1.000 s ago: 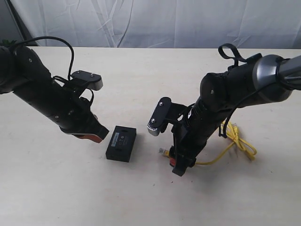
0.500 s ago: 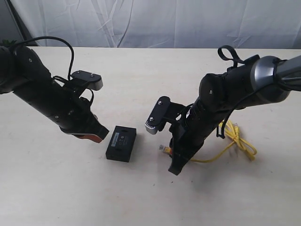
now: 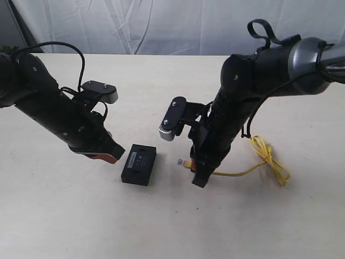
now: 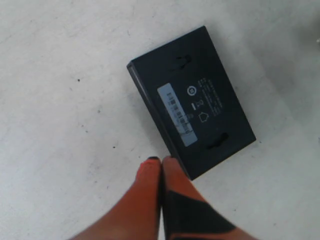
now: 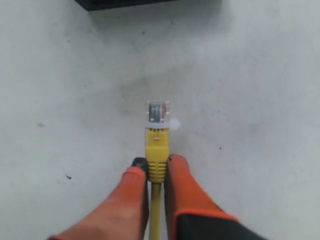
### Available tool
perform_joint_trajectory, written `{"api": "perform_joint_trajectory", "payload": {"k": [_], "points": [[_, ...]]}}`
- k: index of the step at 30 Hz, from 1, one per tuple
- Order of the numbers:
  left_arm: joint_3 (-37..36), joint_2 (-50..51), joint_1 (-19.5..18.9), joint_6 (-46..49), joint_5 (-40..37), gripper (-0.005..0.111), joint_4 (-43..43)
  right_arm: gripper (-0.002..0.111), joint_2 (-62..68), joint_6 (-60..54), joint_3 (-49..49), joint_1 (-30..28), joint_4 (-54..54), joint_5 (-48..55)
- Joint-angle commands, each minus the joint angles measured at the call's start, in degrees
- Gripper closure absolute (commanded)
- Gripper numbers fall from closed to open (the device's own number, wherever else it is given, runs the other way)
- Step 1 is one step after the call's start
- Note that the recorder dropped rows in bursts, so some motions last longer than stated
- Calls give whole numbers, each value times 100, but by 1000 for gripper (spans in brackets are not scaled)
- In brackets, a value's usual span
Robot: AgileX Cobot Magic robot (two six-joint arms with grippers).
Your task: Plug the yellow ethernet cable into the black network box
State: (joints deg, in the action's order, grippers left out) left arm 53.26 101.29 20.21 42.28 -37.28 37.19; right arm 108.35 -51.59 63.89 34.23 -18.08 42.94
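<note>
The black network box point(image 3: 139, 164) lies flat on the table, label up; its pale blue label point(image 4: 176, 114) shows in the left wrist view. My left gripper point(image 3: 110, 156) is shut and empty, its fingertips point(image 4: 152, 163) hanging just off the box's point(image 4: 192, 102) left edge. My right gripper point(image 3: 197, 174) is shut on the yellow ethernet cable point(image 3: 269, 162) just behind the plug boot point(image 5: 156, 152). The clear plug point(image 5: 158, 112) sticks out ahead of the orange fingers point(image 5: 179, 172), pointing toward the box's edge point(image 5: 130, 3). The plug point(image 3: 185, 162) hangs a short way right of the box. The rest of the cable trails right in a loop.
The pale tabletop point(image 3: 161, 226) carries nothing else. A white curtain point(image 3: 178, 24) hangs behind the table's far edge. The right arm's wrist camera housing point(image 3: 171, 127) juts out above the plug.
My right gripper has carried the plug left and slightly up toward the box, dragging the cable loop after it. The left arm and box have not moved.
</note>
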Motion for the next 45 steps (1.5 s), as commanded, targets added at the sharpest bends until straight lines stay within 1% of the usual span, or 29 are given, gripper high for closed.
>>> {"api": "perform_joint_trajectory", "payload": {"k": [1, 3, 5, 6, 9, 11, 17, 20, 25, 30, 35, 42, 45], "points": [[-24, 8, -10, 17, -9, 107, 36, 109, -56, 28, 406, 18, 105, 432], [-13, 63, -10, 17, 106, 107, 51, 109, 52, 88, 649, 75, 183, 576], [86, 230, -10, 17, 152, 107, 51, 109, 211, 158, 828, 215, 556, 711], [145, 372, -10, 17, 126, 107, 51, 109, 278, 517, 916, 308, 857, 662], [254, 554, -10, 17, 185, 107, 79, 109, 355, 736, 1013, 351, 959, 648], [351, 693, -10, 17, 386, 107, 92, 109, 454, 736, 1014, 351, 1020, 649], [562, 969, 0, 57, 425, 107, 416, 109, 802, 747, 1146, 436, 831, 576], [562, 969, 36, 699, 369, 107, 1006, 109, 1008, 953, 1297, 484, 766, 642], [573, 969, 60, 776, 459, 107, 1029, 109, 1158, 1229, 1360, 514, 748, 670], [573, 969, 60, 776, 458, 107, 1017, 109, 1158, 1833, 1360, 685, 704, 692], [573, 969, 60, 776, 412, 107, 956, 109, 1190, 2744, 1360, 923, 1160, 553], [573, 969, 60, 737, 357, 107, 956, 109, 1190, 2831, 1360, 923, 889, 401], [573, 969, -14, 592, 299, 107, 923, 109, 1190, 2831, 1360, 923, 866, 347]]}}
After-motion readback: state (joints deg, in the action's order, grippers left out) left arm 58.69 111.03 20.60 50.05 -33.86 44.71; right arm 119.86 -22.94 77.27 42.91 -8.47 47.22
